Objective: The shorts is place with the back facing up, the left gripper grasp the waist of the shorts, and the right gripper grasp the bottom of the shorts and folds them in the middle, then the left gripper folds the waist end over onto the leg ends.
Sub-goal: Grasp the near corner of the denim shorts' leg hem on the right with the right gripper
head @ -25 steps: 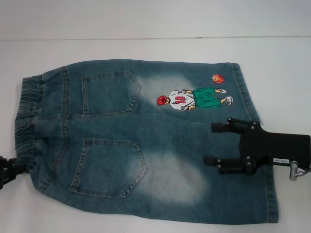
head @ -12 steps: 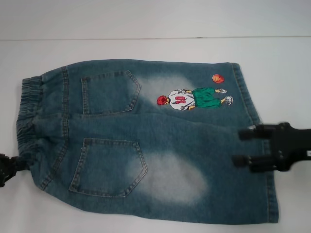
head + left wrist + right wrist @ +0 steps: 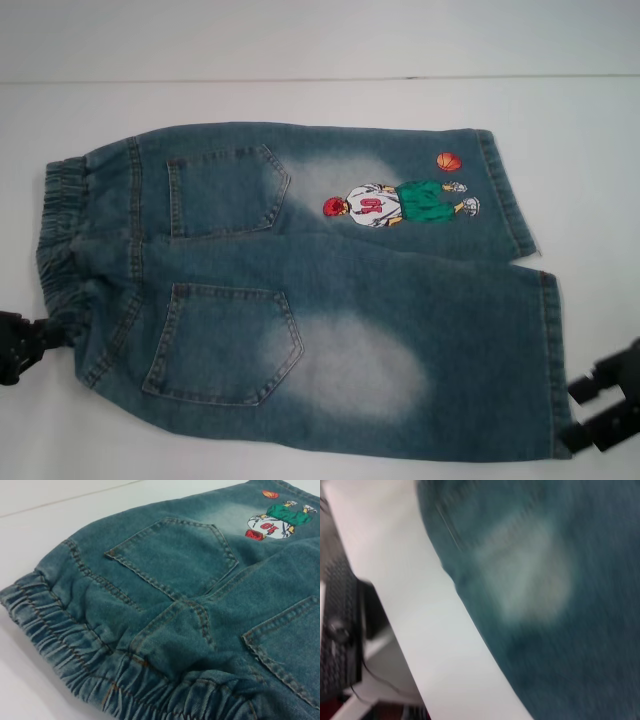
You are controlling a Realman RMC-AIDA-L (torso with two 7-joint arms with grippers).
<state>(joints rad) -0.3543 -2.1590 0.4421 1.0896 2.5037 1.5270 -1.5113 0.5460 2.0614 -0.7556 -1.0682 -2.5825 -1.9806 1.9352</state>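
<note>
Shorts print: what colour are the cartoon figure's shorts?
Green, on the shorts' cartoon figure; clearest in the head view.

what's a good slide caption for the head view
Denim shorts lie flat, back pockets up, on the white table; left gripper at the waistband corner, right gripper beside the leg hem.

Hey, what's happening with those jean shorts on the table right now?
A pair of faded blue denim shorts lies flat on the white table, back pockets up and not yet folded. The left end effector sits at the near corner of the elastic waistband. The right end effector is beside the near leg hem, having pulled back off the fabric over the last second. Only the left one holds the shorts.
</note>
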